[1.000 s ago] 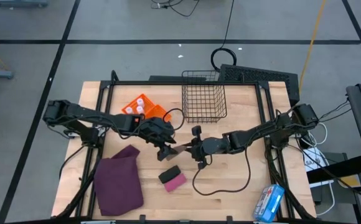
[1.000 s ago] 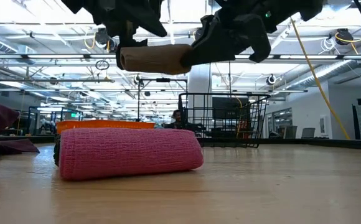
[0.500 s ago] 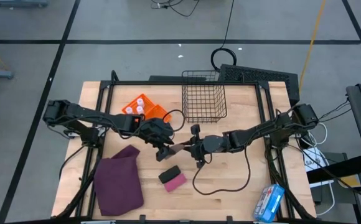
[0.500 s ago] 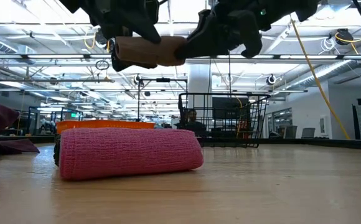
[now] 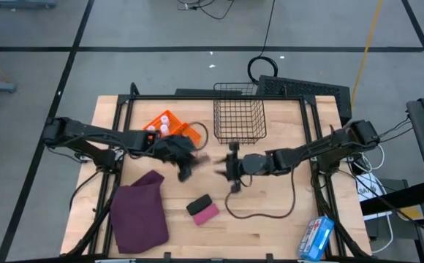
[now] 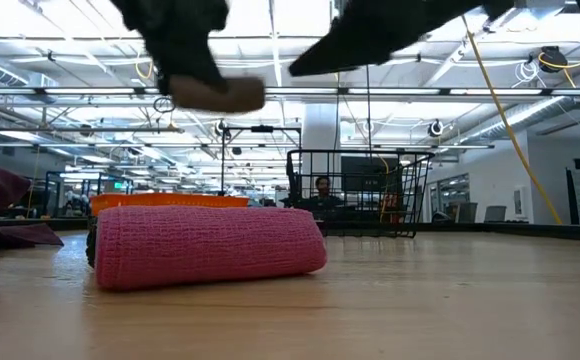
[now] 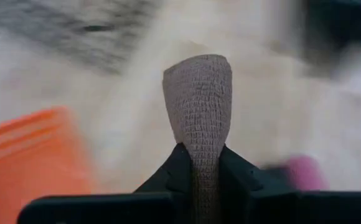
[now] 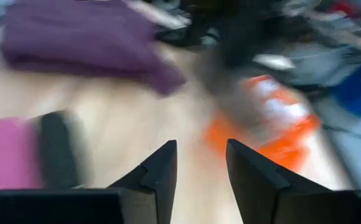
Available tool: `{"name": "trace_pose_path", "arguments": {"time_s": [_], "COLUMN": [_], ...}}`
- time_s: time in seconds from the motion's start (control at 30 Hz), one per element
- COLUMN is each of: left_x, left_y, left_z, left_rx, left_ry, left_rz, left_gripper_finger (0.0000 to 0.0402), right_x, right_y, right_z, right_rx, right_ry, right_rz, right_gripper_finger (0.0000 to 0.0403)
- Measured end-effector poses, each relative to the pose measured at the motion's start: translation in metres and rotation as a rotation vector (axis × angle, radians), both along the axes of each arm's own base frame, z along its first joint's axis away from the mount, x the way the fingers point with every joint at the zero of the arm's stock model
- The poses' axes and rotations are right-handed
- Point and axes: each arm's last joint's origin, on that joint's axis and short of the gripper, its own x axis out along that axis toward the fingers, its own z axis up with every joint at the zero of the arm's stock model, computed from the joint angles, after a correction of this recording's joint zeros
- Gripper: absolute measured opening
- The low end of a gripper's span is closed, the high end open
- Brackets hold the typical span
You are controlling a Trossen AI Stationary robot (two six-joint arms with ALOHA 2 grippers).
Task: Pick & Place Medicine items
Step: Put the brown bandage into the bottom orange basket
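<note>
Gripping a tan bandage roll (image 7: 198, 109) by one end, the left jaws (image 5: 184, 165) are clenched above the surface (image 5: 270, 219). Right jaws (image 8: 197, 163) stand released, empty. Medicine bottles (image 5: 164, 124) sit in the orange tray (image 5: 185, 133): judged light, rigid, slippery; grasp across the body. Nearby: wire basket (image 5: 239, 117), pink roll (image 6: 208, 243), maroon cloth (image 5: 139, 212).

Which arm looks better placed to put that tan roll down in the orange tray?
The left. Its gripper is shut on the tan roll, right beside the orange tray; the right gripper is open and holds nothing.
</note>
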Motion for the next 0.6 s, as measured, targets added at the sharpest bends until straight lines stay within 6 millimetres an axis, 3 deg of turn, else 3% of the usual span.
{"name": "trace_pose_path", "arguments": {"time_s": [0.2,0.6], "left_x": [-0.029,-0.035], "left_y": [0.023,0.081], "left_z": [0.0,-0.058], "left_rx": [0.173,0.168], "left_ry": [0.16,0.251], "left_rz": [0.305,0.451], "left_gripper_finger": [0.0046,0.0046], "right_x": [-0.021,-0.04], "right_y": [-0.002,-0.005], "right_z": [0.007,-0.01], "right_rx": [0.053,0.102], "right_ry": [-0.033,-0.058], "right_rz": [-0.019,-0.027], "right_gripper_finger": [0.0144,0.013]}}
